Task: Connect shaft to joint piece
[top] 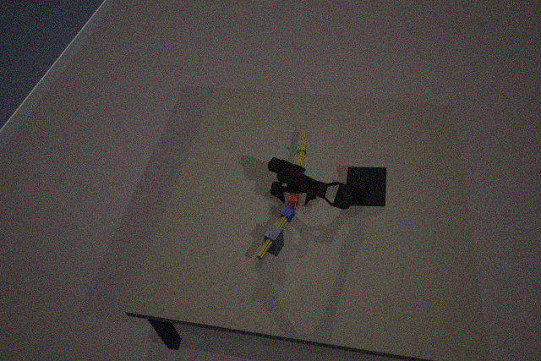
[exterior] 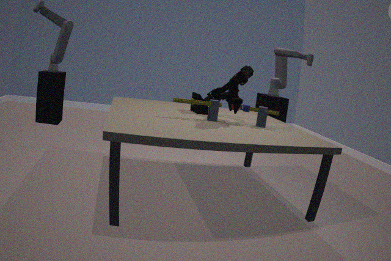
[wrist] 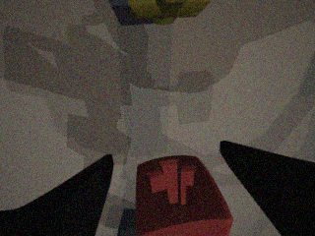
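Note:
The red joint piece [top: 292, 199] [wrist: 182, 221] is hinged to the blue piece [top: 287, 212] [exterior: 245, 108] on the end of the first yellow shaft [top: 263, 248] [exterior: 273, 112], which passes through a grey block [top: 273, 232] [exterior: 261, 116]. My gripper [top: 294, 202] [wrist: 167, 152] is open, one finger on each side of the joint piece, with gaps beside it. The second yellow shaft [top: 303, 143] [exterior: 182, 100] lies in the other grey block [exterior: 212, 111]. The arm hides that block in the top view. The exact alignment between the joint piece and second shaft cannot be told.
The black arm base [top: 371, 186] stands on the table [top: 393, 282] [exterior: 151, 125]. My arm reaches across above the second shaft. Two pale robot arms [exterior: 64, 38] [exterior: 281, 68] stand on black pedestals beyond the table.

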You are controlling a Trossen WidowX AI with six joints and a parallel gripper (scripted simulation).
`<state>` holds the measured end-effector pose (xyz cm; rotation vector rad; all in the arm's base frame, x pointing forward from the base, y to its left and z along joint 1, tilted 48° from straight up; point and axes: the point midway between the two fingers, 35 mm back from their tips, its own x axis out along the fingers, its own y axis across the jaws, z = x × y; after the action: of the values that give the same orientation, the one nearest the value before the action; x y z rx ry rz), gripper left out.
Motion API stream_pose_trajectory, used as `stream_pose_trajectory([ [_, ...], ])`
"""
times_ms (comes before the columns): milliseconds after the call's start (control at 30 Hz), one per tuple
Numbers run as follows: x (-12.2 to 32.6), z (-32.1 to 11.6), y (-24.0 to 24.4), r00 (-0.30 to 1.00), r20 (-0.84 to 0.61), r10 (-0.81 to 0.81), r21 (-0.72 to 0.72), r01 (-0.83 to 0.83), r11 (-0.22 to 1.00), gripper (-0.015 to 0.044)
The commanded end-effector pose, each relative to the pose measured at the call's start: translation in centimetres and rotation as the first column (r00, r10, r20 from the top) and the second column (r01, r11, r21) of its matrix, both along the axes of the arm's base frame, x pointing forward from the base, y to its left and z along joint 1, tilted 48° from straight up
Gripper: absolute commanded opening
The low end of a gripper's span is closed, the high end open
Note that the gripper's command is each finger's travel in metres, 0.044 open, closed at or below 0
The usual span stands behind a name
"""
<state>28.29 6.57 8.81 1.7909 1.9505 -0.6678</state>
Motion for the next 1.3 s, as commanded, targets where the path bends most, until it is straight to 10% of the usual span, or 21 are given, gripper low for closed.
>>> stream_pose_trajectory([
  [0, 0.2, 0.8, -0.3, 1.0, 0.012, 0.016, -0.105, -0.015, 0.994, 0.044],
  [533, 0.5, 2.5, -1.7, 0.998, 0.052, 0.028, -0.309, -0.011, 0.951, 0.044],
  [1267, 1.1, 9.3, -9.6, 0.697, 0.565, 0.442, -0.371, -0.265, 0.89, 0.044],
])
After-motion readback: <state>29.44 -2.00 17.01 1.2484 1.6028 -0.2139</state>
